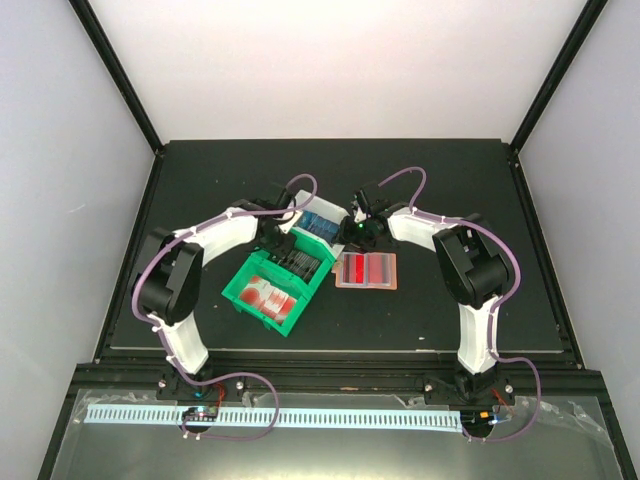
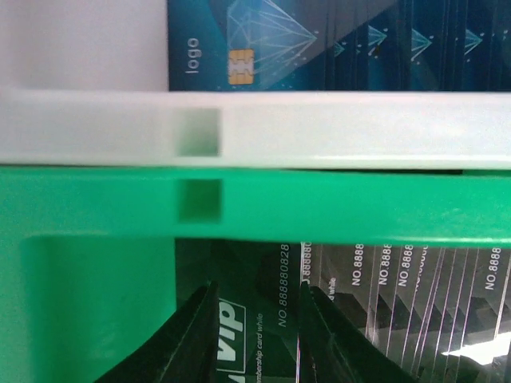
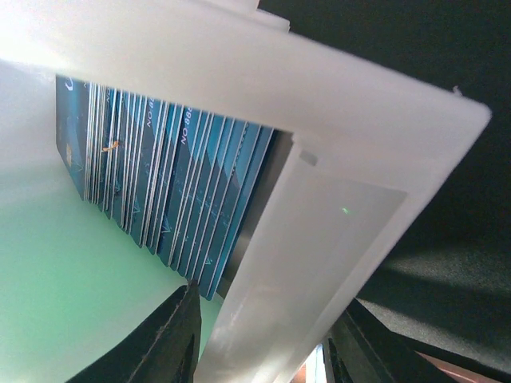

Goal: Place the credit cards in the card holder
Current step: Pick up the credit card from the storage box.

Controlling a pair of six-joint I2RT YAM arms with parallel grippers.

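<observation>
From above we see a salmon-brown folding leather-like card holder (image 1: 365, 270) lying open and flat on the black table (image 1: 450, 170), just right of a green plastic bin (image 1: 238, 290) and near a white plastic bin (image 1: 303, 200). The green bin holds white and red credit cards (image 1: 268, 295) in its near part and dark credit cards (image 1: 301, 262) behind them. The white bin holds blue credit cards (image 1: 319, 222). The left gripper (image 1: 283, 237) is at the green bin's far end and the right gripper (image 1: 352, 232) at the white bin's right side. From the left wrist we look past two black fingers (image 2: 196, 339) that stand apart, with the front dark credit card (image 2: 255, 319) between them. We cannot tell whether they press on it. Beyond are the green wall (image 2: 359, 203), the white wall (image 2: 359, 132) and the blue cards (image 2: 279, 48). From the right wrist we see the fingers (image 3: 172, 339) spread either side of the white bin's wall (image 3: 319, 231), grip unclear, with the blue cards (image 3: 176, 183) standing in a row inside.
</observation>
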